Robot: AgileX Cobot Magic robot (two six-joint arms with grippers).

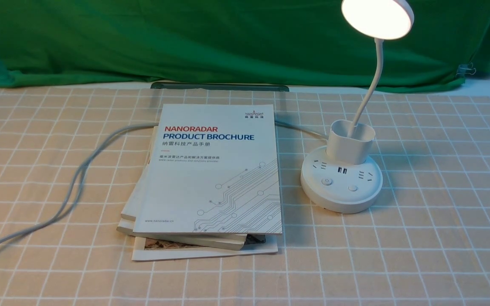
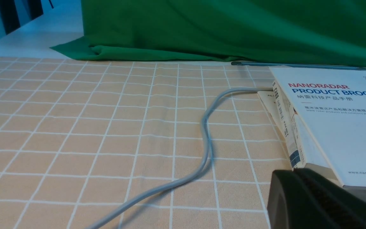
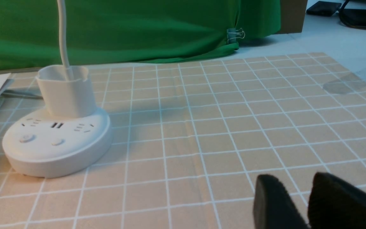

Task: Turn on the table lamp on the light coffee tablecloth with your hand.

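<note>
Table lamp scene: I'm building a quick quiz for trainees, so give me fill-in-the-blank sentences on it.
1. The table lamp has a disc head that is ____.
2. The brochure tops a stack lying to the lamp's ____ in the front view.
3. The backdrop cloth is ____.

Missing words: lit; left; green

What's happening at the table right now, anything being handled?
Nothing is being handled. The lamp stands on the tablecloth with its head glowing, so it is already on. Both arms are back near the table's front edge: the right gripper sits low over bare cloth away from the lamp base, fingers slightly apart and empty; both left fingertips show, shut together, beside the brochure stack.
</note>
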